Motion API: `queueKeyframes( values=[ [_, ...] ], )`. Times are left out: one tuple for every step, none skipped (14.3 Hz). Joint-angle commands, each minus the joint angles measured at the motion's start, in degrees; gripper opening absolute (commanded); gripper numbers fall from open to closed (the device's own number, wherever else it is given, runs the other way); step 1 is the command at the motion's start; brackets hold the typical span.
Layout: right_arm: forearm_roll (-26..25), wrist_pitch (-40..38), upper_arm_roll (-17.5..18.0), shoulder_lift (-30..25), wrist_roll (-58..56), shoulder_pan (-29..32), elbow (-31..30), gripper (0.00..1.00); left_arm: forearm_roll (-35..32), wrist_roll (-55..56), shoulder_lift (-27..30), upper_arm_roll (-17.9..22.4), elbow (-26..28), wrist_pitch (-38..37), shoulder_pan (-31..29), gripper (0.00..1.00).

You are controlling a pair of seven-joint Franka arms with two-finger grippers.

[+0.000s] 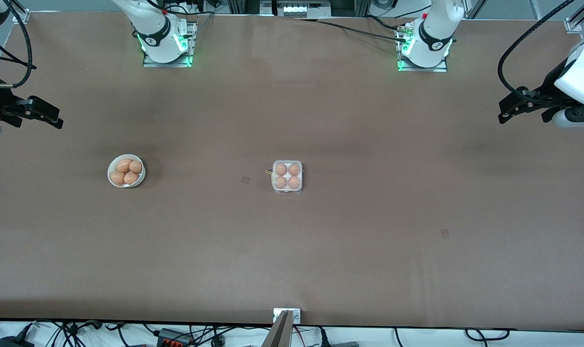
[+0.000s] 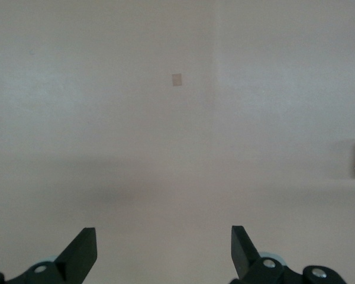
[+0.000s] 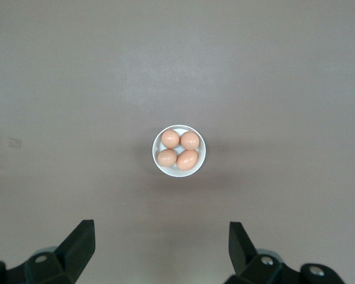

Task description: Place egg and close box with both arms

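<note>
Both claws, left [image 2: 164, 251] and right [image 3: 161, 248], hang spread over bare table, cut off at the frame edges.

- My brown table [image 1: 369, 250] fills nearly the whole frame.
- A white bowl [image 1: 112, 179] with four eggs sits on it, left of centre.
- A small egg box [image 1: 286, 190] with four eggs lies mid-frame on the table.

Lighting: even, overhead, moderately bright. Surface [image 1: 321, 250]: matte, no glare, faint soft shadow bands. Left wrist view: pale, washed out. Right wrist view: sharp, soft shadow beside bowl [image 3: 178, 151]. Green glow at arm bases.
</note>
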State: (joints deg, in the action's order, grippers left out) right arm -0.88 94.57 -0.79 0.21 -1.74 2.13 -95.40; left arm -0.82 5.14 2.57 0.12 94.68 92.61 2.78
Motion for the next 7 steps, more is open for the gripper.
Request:
queueKeyframes(
  values=[
    [-0.6, 0.9, 0.6, -2.5, -0.3, 0.4, -2.5, 1.00, 1.0, -0.7, 0.4, -0.3, 0.2, 0.1, -0.2, 1.00],
    [-0.6, 1.5, 0.6, -2.9, -0.4, 0.5, -3.3, 1.00, 1.0, -0.8, 0.4, -0.6, 0.2, 0.1, -0.2, 1.00],
    [-0.6, 2.1, 0.6, -3.3, -0.3, 0.5, -4.0, 1.00, 1.1, -0.8, 0.4, -0.7, 0.2, 0.1, -0.1, 1.00],
    [-0.6, 2.4, 0.6, -3.5, -0.4, 0.5, -4.3, 1.00, 0.8, -0.7, 0.5, -0.9, 0.1, 0.1, 0.1, 1.00],
    [-0.6, 2.4, 0.6, -3.5, -0.4, 0.4, -4.3, 1.00, 0.5, -0.7, 0.4, -1.3, 0.0, 0.2, 0.1, 1.00],
    [-0.6, 2.4, 0.6, -3.5, -0.3, 0.4, -4.3, 1.00, 0.3, -0.7, 0.4, -1.3, -0.8, 0.2, 0.2, 1.00],
    [-0.6, 2.3, 0.6, -3.6, -0.4, 0.4, -4.3, 1.00, 0.3, -0.8, 0.3, -1.3, -1.1, 0.1, 0.2, 1.00]
  ],
)
